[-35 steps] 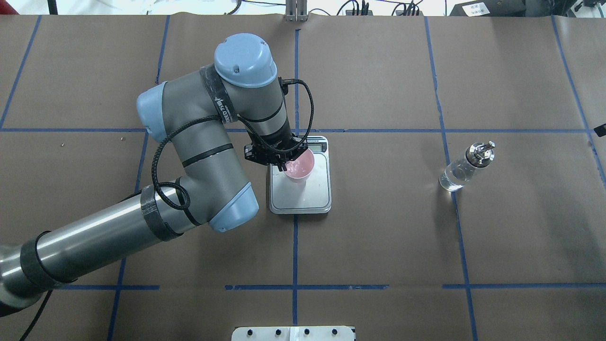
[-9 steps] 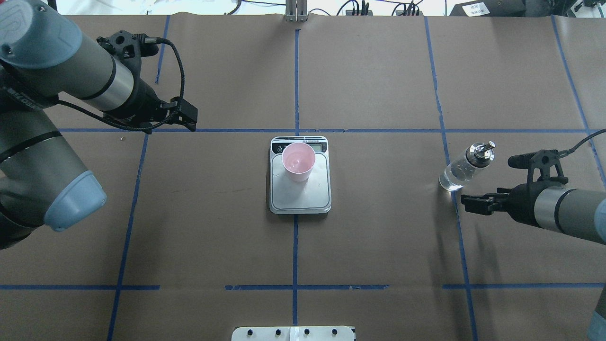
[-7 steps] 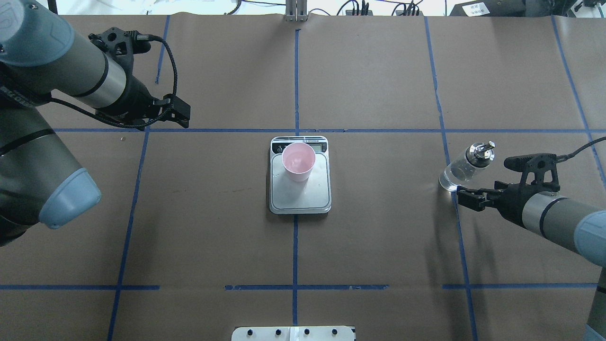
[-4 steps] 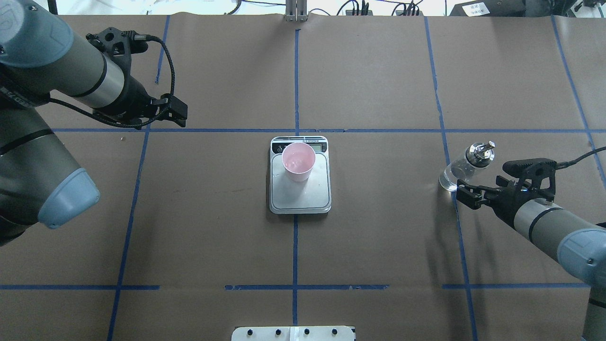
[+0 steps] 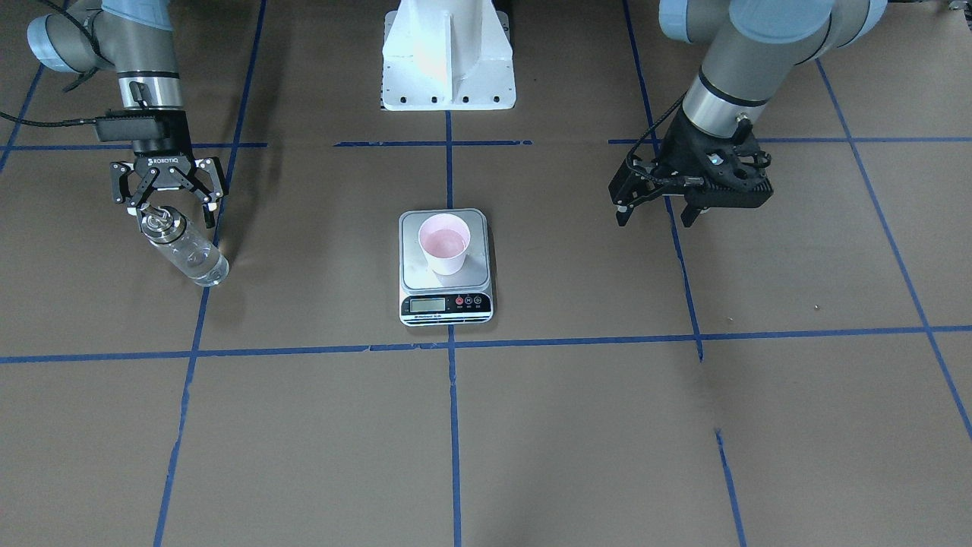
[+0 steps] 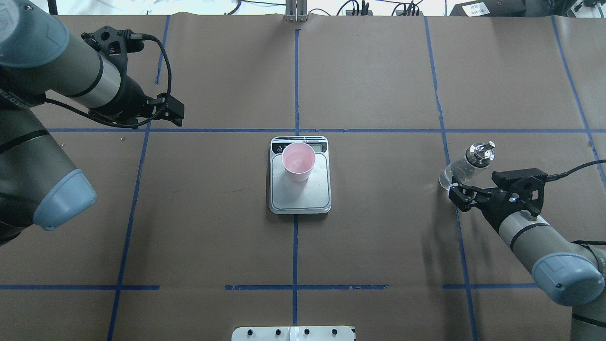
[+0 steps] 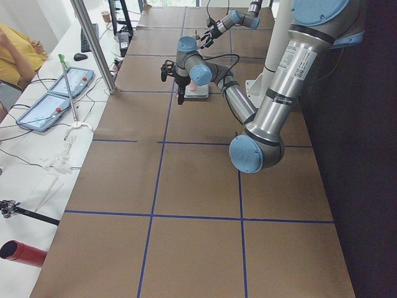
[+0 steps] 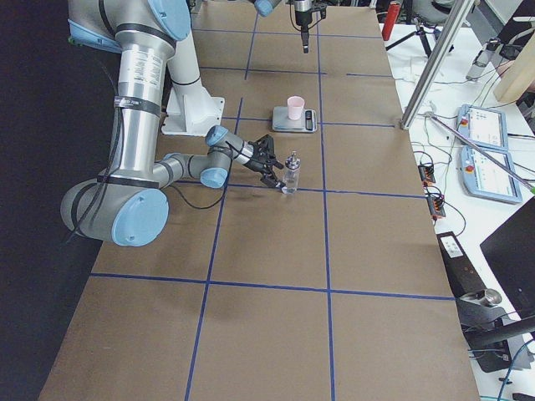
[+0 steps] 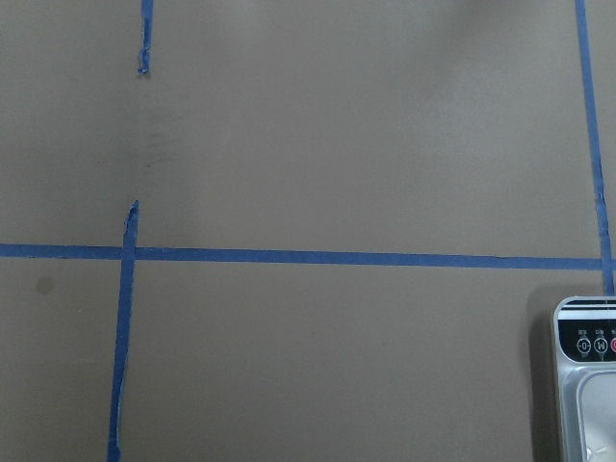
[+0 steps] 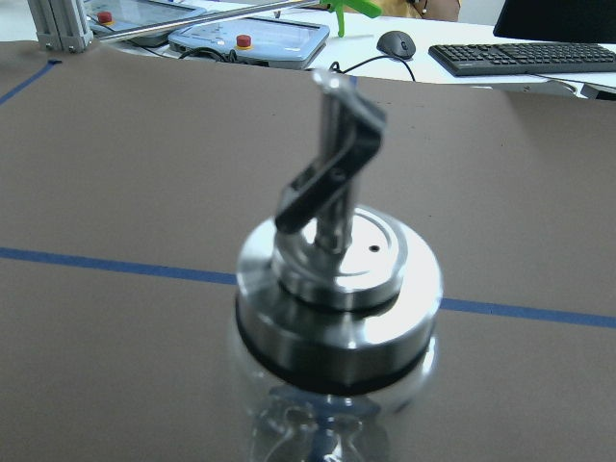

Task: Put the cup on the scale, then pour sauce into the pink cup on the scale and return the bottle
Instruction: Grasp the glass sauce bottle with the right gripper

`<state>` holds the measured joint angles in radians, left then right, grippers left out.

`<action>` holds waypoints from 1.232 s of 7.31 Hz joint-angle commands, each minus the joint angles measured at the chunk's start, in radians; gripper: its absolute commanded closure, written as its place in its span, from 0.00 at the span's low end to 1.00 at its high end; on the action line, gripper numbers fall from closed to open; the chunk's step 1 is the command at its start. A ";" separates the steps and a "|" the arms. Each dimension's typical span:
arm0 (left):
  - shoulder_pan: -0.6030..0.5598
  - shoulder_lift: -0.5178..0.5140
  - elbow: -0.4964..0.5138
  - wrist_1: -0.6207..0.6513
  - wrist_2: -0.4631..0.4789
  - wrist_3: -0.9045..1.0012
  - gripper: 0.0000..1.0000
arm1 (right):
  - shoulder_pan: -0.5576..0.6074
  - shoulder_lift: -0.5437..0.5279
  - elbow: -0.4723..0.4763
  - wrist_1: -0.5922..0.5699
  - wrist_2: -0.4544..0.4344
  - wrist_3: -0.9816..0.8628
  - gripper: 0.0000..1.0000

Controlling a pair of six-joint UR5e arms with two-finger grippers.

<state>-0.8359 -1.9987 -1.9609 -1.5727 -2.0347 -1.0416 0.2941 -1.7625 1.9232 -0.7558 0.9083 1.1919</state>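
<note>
Brown paper covers the counter (image 5: 319,425), ruled into big squares by blue tape (image 5: 448,346). White arm mount (image 5: 448,61) sits at the robot's edge.

- scale (image 6: 300,196): mid-counter on a tape line, display strip facing away from the robot.
- cup (image 5: 444,247): upright on the scale's steel plate, pink inside showing; whether it holds anything is unclear.
- bottle (image 5: 186,254): upright on a tape line, well apart from the scale toward the robot's right. Contents too clear to read.
- right hand (image 6: 456,198): low at the bottle, fingers spread to either side of it from the robot's side. Contact with the glass cannot be told.
- Right wrist view: silver cap (image 10: 337,279) and angled spout (image 10: 332,173) fill the frame at close range and hide most of the glass below.
- left hand (image 5: 654,220): fingers spread, holding nothing, hanging over bare paper well apart from the scale toward the robot's left. Its wrist view catches only the scale's buttoned corner at the frame edge.
- Left side view: the near arm's wrist overlaps the scale and cup, so little of either shows.

Surroundings: white side desk (image 7: 37,143) along the far edge of the counter carries two tablets (image 7: 46,112), loose cables, a keyboard (image 10: 510,60) and a mouse (image 10: 397,43). Aluminium post (image 8: 435,63) rises at that edge. A person (image 7: 15,53) in yellow sits at the desk's corner.
</note>
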 commanded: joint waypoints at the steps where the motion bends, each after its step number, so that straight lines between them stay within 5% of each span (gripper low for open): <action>1: -0.002 0.000 -0.012 0.014 0.001 -0.002 0.00 | -0.006 0.024 -0.029 0.004 -0.034 0.000 0.00; 9: 0.003 -0.003 -0.073 0.117 0.022 -0.002 0.00 | -0.006 0.067 -0.098 0.004 -0.121 0.063 0.00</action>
<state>-0.8339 -2.0023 -2.0284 -1.4638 -2.0126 -1.0431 0.2887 -1.6958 1.8363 -0.7516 0.8069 1.2260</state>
